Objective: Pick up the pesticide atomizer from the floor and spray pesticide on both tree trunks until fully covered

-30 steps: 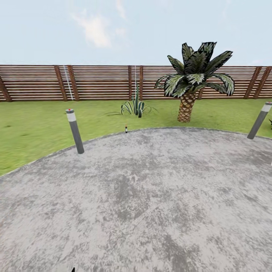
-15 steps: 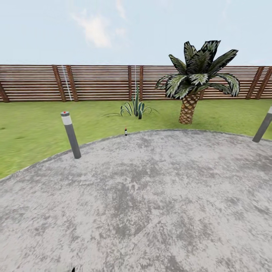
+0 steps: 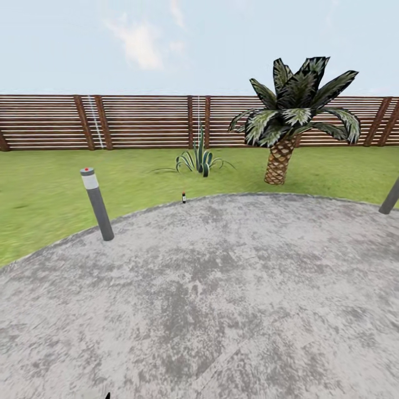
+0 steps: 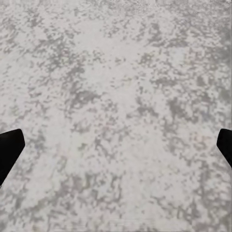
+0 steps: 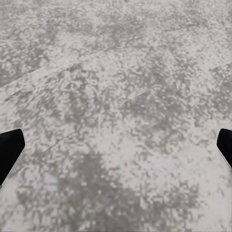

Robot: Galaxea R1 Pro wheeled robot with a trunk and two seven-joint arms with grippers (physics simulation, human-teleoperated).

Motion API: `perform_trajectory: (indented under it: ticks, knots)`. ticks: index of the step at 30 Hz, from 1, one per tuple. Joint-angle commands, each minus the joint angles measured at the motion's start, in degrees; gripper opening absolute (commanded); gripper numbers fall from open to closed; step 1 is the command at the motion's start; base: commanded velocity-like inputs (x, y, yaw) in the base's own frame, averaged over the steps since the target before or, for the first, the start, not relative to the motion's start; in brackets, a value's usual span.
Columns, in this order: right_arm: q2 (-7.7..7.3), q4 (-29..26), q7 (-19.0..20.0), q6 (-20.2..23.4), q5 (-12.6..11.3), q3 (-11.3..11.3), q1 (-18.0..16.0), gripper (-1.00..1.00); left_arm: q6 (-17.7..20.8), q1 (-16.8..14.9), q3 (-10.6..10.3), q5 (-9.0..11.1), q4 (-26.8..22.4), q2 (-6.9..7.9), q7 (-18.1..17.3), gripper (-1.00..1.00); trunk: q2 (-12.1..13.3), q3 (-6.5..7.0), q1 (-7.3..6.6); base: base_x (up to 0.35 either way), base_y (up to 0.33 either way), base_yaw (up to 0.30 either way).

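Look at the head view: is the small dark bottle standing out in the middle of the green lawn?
No, the small dark bottle stands at the curved far edge of the grey stone paving, where it meets the green lawn.

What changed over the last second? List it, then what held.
The head camera moved, not the things: the left bollard drifts left and lower, the palm right, suggesting an advance. The pesticide atomizer stands at the paving's edge, untouched. Left gripper and right gripper are open and empty.
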Motion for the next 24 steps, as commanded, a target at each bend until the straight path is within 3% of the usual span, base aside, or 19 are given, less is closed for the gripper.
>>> perform_trajectory:
  ticks: [1,24]
  knots:
    - [-0.01,0.1,0.0,-0.2,0.1,0.0,0.0,1.00,-0.2,0.0,-0.1,0.3,0.1,0.01,0.1,1.00,0.0,-0.05,0.03,0.340,0.000,0.000]
    - [-0.01,0.0,0.0,-0.2,0.0,0.0,0.0,1.00,-0.1,0.0,0.0,0.3,0.1,0.06,0.1,1.00,0.0,-0.05,0.03,0.340,0.000,0.000]
